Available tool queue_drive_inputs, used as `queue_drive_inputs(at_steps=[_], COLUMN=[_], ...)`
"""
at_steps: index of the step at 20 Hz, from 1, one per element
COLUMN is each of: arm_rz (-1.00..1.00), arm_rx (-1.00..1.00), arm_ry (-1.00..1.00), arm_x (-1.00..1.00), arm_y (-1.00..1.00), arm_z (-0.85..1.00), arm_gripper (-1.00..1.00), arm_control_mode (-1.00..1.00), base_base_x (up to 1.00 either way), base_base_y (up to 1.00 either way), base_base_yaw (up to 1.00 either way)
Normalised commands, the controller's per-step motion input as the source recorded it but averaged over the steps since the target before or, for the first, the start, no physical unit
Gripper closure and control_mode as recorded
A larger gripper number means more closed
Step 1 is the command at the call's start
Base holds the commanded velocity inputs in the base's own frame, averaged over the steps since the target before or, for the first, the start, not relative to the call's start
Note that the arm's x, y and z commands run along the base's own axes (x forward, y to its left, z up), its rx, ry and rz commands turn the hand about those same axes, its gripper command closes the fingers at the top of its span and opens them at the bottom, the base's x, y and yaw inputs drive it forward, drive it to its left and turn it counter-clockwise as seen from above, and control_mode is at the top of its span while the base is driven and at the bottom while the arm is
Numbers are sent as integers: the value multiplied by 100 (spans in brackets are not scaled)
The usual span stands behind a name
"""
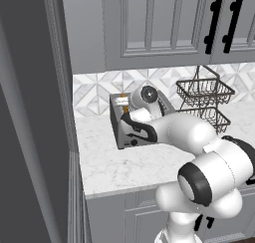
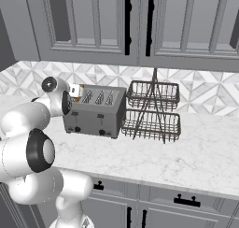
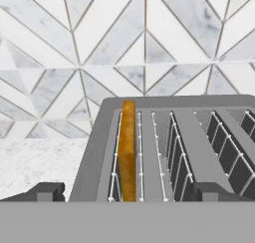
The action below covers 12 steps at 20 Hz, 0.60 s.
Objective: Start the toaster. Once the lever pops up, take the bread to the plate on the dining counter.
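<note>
The grey four-slot toaster [image 2: 95, 117] stands on the marble wall counter against the tiled wall; it is also the toaster [image 1: 117, 130] [image 3: 199, 137] in the other two views. The orange-tan bread [image 3: 128, 152] stands upright in the slot at the toaster's left end, its top edge sticking out above the slot. My gripper [image 3: 129, 193] hovers just over that end, open, with one fingertip [image 3: 49, 191] on each side of the bread and not touching it. From the base, the gripper [image 2: 76, 92] [image 1: 123, 105] sits at the toaster's top left corner. The plate and the dining counter are out of view.
A dark two-tier wire basket [image 2: 151, 111] [image 1: 205, 100] stands close on the toaster's right. Grey wall cabinets [image 2: 135, 21] hang above. A tall dark panel [image 1: 30, 137] closes off the counter's left end. Bare marble counter [image 2: 154, 154] lies in front of the toaster.
</note>
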Motion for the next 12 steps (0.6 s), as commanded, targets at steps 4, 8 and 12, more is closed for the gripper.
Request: queue_drive_inputs(at_steps=[4, 8, 12], arm_rz=[0, 0, 0], arm_rx=[0, 0, 0], arm_ry=[0, 0, 0], arm_x=[0, 0, 0], arm_y=[0, 0, 0], arm_z=[0, 0, 0], arm_gripper=[-100, -100, -100], arm_control_mode=[-100, -100, -100], base_base_x=[0, 0, 0], base_base_y=[0, 0, 0], base_base_yaw=[0, 0, 0])
